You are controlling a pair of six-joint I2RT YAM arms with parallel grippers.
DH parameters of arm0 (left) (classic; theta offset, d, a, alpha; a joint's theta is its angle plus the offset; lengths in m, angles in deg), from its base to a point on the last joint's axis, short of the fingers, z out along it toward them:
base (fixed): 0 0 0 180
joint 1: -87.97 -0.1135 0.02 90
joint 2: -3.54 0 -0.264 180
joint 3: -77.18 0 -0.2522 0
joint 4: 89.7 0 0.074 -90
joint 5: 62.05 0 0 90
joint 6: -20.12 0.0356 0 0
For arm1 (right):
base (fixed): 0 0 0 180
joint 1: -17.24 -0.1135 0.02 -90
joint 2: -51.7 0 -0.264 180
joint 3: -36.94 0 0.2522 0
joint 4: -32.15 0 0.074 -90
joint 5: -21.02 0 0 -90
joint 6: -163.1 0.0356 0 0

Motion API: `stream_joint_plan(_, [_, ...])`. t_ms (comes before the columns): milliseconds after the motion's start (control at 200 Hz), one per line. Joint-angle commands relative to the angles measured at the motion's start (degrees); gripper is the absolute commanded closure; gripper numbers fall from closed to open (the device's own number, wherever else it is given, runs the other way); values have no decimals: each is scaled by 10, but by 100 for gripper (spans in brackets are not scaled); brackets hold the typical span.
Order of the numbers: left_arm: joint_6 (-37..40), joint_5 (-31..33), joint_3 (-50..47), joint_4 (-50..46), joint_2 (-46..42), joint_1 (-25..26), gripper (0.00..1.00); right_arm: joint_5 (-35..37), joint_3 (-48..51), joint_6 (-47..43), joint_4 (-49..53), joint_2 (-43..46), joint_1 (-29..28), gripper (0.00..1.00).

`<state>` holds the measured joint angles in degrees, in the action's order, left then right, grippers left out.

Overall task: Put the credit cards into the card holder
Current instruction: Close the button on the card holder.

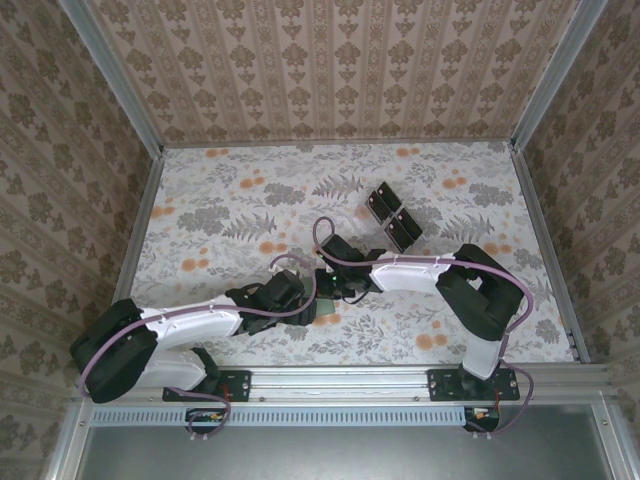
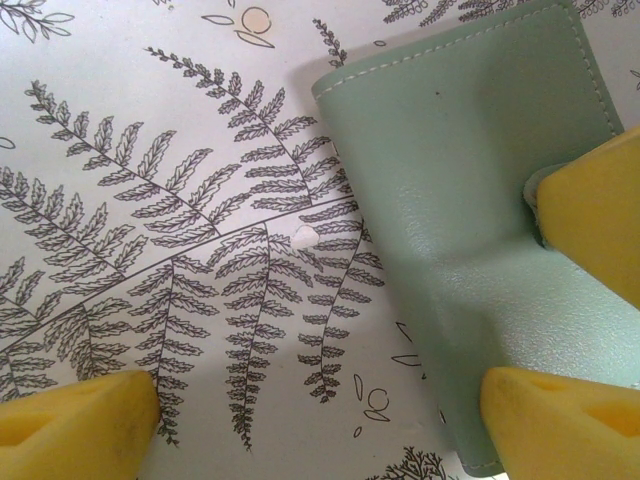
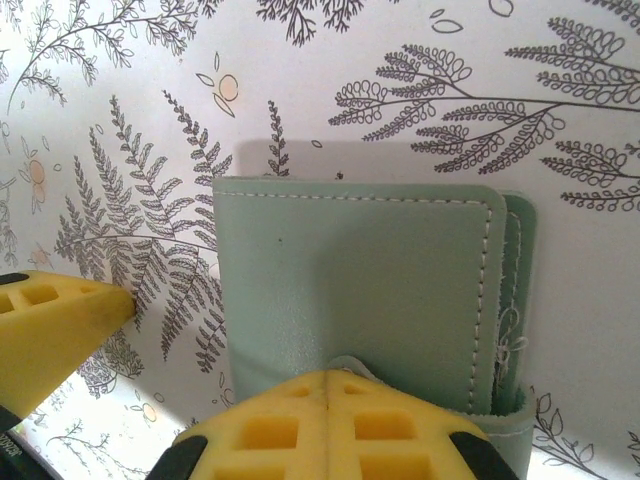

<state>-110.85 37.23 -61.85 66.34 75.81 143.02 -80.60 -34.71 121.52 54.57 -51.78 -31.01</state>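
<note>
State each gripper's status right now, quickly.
Left gripper: open, holding nothing.
Right gripper: closed on the card holder.

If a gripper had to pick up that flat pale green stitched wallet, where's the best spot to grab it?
Probably the flat pale green stitched wallet at its layered open edge, which sits slightly raised. Come from that side, low and level with the patterned tabletop, sliding one finger underneath. It lies flat, so elsewhere offers no lip.

Clear tray with black blocks [image 1: 394,216] on fern-print tabletop [image 1: 230,215].
</note>
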Motion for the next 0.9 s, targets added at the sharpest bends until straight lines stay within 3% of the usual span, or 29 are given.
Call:
stream_joint_plan(0, [-15,-5,-5,-7,10,1,6,38,43,12,81,-52,12,100])
stream_joint_plan(435, [-16,-5,-3,-7,10,1,6,43,84,27,69,-69,26,100])
stream_joint_plan(695, [-18,-5,1,-8,8,1,6,22,41,8,59,-48,26,100])
stream_joint_plan(895, [-20,8,-2,1,-24,-7,6,-1,-27,-12,46,-36,20,75])
